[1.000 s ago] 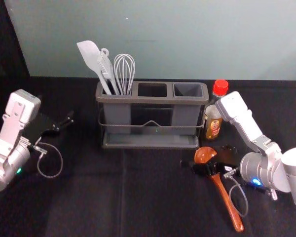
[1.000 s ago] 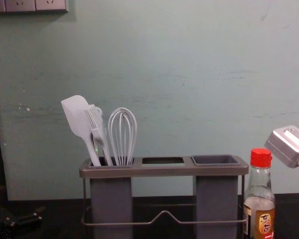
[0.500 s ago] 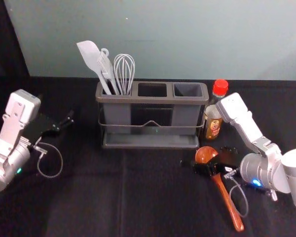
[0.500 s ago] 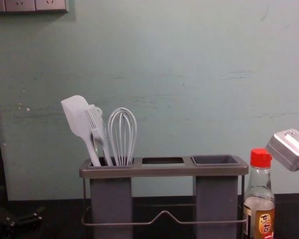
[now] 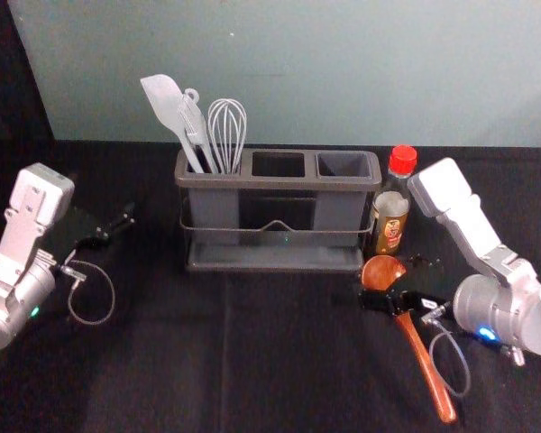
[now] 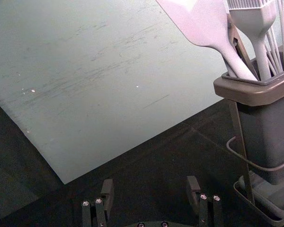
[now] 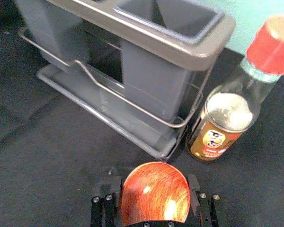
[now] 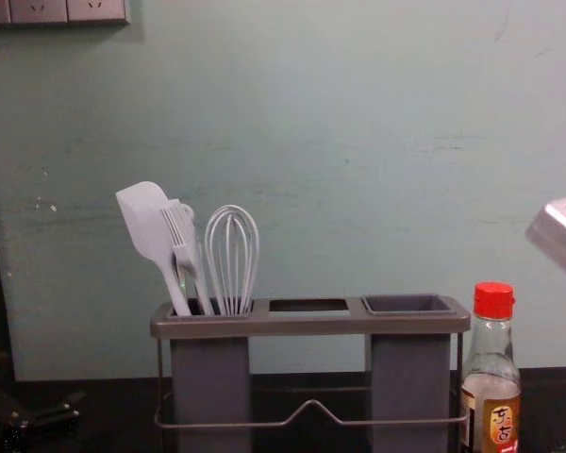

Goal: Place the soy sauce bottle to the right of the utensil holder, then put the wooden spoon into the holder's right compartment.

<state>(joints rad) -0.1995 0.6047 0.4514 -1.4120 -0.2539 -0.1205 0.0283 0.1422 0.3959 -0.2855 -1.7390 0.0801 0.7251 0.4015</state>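
Head view: right gripper [image 5: 389, 280] before utensil holder's [image 5: 279, 182] right end, fingers well apart, clamped across wooden spoon's [image 5: 422, 361] bowl. Soy sauce bottle [image 5: 391, 221] upright just right of holder. Left gripper [image 5: 117, 225] idle left of holder, spread wide.

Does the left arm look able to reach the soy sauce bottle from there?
Probably not: the left tool is left of the utensil holder, which blocks the direct way to the bottle at its right.
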